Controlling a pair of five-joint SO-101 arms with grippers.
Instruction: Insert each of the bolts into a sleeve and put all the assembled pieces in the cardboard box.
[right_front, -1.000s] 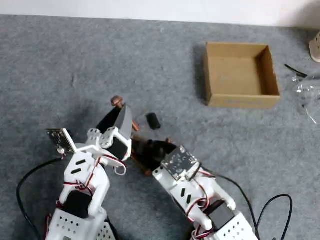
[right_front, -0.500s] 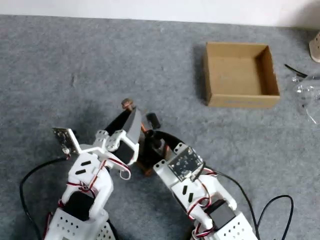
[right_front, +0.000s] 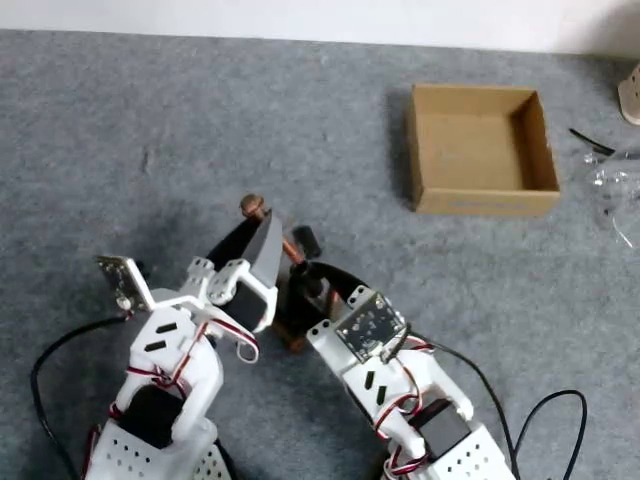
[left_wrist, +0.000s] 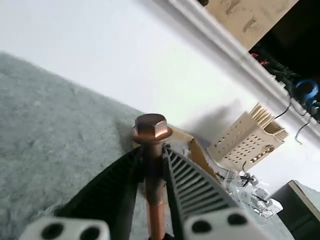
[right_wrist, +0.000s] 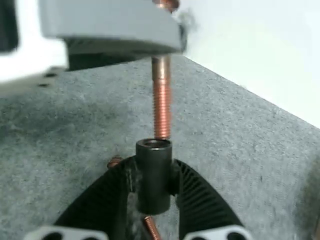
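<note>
"Copper bolt (left_wrist: 152, 129) first: where does it sit?"

"In the left gripper (left_wrist: 152, 150). Its two ribbed fingers are closed tight on the shank just below the hex head, so the head pokes out past the fingertips. The rest of the shank runs back between the fingers and out the far side."

"What is next to the right?"

"The right gripper (right_wrist: 153, 169). Its fingers are closed most of the way around a black sleeve (right_wrist: 153, 176), which stands upright between the tips with its open mouth facing away from the wrist."

"How do the two pieces meet?"

"The bolt hangs in line with the sleeve, straight over it. Its threaded end comes down to the rim of the mouth. I cannot tell whether the tip is already inside."

"Is anything under that gripper?"

"Loose bolts (right_wrist: 114, 162) lie on the grey carpet (right_front: 150, 100). One is just beside the left-hand finger and another lies below the sleeve, between the fingers."

"Where is the cardboard box (right_front: 482, 203)?"

"It is well apart from both grippers, out ahead of the right gripper and off to its right. It sits open-topped on the carpet, and no pieces show inside it."
</note>
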